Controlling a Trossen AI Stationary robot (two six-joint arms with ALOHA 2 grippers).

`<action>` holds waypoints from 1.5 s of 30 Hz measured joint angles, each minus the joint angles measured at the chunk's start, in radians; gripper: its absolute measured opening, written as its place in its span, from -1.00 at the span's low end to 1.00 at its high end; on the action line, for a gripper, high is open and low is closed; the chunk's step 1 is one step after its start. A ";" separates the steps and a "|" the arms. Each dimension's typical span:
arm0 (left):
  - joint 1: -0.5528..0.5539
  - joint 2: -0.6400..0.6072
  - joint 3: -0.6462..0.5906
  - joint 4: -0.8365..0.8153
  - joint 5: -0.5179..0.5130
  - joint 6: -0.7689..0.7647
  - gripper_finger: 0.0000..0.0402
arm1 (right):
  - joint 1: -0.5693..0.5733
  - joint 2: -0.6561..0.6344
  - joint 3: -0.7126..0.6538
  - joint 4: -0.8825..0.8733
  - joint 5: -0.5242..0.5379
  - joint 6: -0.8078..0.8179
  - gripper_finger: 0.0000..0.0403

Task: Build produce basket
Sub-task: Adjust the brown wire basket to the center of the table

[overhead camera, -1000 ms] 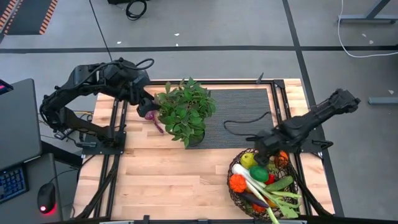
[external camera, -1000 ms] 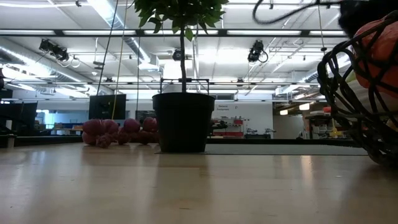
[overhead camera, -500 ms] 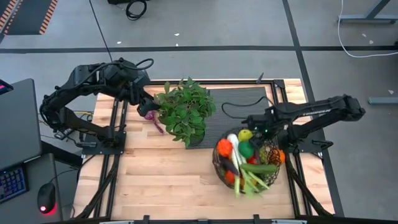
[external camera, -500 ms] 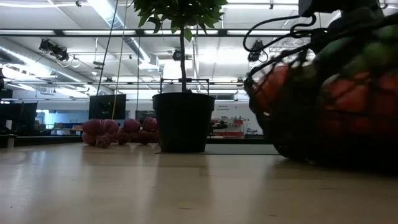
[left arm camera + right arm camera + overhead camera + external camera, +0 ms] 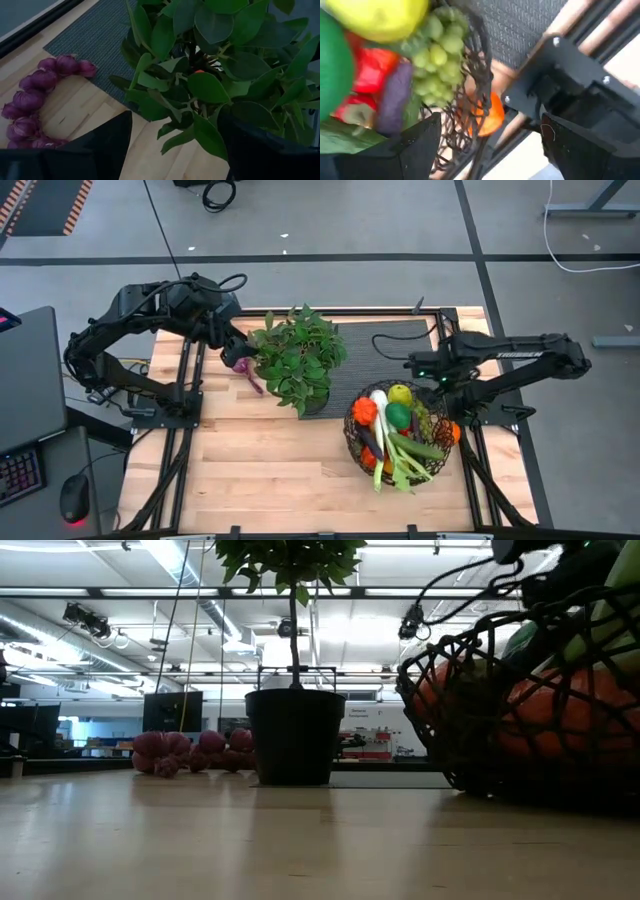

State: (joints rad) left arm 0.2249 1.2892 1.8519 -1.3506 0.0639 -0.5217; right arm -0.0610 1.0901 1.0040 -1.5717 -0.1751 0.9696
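The wire basket [image 5: 352,442] stands right of the table's middle, filled with produce: a leek [image 5: 381,442], orange tomatoes [image 5: 363,410], a lemon [image 5: 401,393], a lime [image 5: 398,417] and green grapes [image 5: 436,55]. My right gripper [image 5: 438,398] points down over the basket's far right rim, open. One orange tomato [image 5: 492,111] lies just outside that wall. Red onions [image 5: 245,370] lie on the wood left of the potted plant. My left gripper [image 5: 238,345] hangs open above them, holding nothing. My right gripper comes from above and straddles the basket's far right rim [image 5: 476,85], with one finger [image 5: 415,145] inside the wire wall and the other [image 5: 580,145] outside, wide apart. The inner finger lies close against the wall. The basket's bottom is on the wood.
A leafy potted plant [image 5: 300,360] stands at the left edge of the black ribbed mat [image 5: 390,355], where a loose cable [image 5: 395,340] lies. Black frame rails [image 5: 470,465] run along the right side. Bare wood [image 5: 260,460] stretches across the near left.
My right gripper has swung from the near right toward the table's far edge, rolling as it went. The basket has come along with it, up from the near right corner toward the mat and a little leftward. It has also turned about, so the leek now points at the near edge.
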 joint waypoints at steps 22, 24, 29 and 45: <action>0.000 0.000 0.000 0.002 -0.012 0.001 0.43 | 0.419 -0.090 0.014 0.000 -0.254 -0.002 0.71; 0.000 0.000 0.000 0.002 -0.011 -0.011 0.43 | 0.475 -0.077 0.014 0.000 -0.239 0.004 0.71; 0.000 0.000 0.000 0.002 -0.011 -0.020 0.43 | 0.597 -0.010 0.014 0.023 -0.217 0.002 0.71; 0.000 0.000 0.000 0.002 -0.027 -0.044 0.43 | 0.864 0.230 -0.017 0.103 0.000 0.078 0.71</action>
State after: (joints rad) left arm 0.2249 1.2892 1.8521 -1.3483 0.0372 -0.5661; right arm 0.8034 1.3202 0.9865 -1.4690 -0.1749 1.0478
